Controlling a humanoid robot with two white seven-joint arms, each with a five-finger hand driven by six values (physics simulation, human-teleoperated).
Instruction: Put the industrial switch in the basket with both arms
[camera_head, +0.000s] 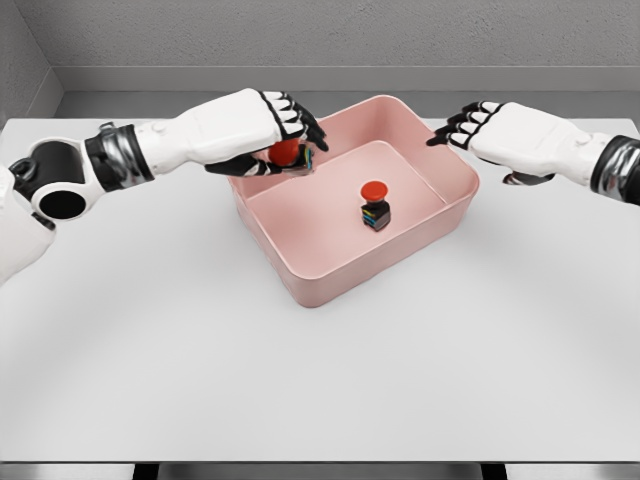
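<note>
One red-capped industrial switch with a dark striped base (375, 206) already stands upright on the floor of the pink plastic basket (300, 283), right of its middle. A second red-topped switch (288, 152) is gripped in the left hand (262, 128), its fingers closed round it over the basket's far-left rim. It appears unreleased. The right hand (492, 130) hovers just beyond the far-right rim above the white bench (300, 390), fingers loosely spread, empty.

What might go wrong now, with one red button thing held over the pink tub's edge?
The left hand holds a switch right above the basket's rim; released there, it may strike the rim and fall outside. Dropped further in, it may knock over the switch already inside. The right hand hovers open, giving no support.
</note>
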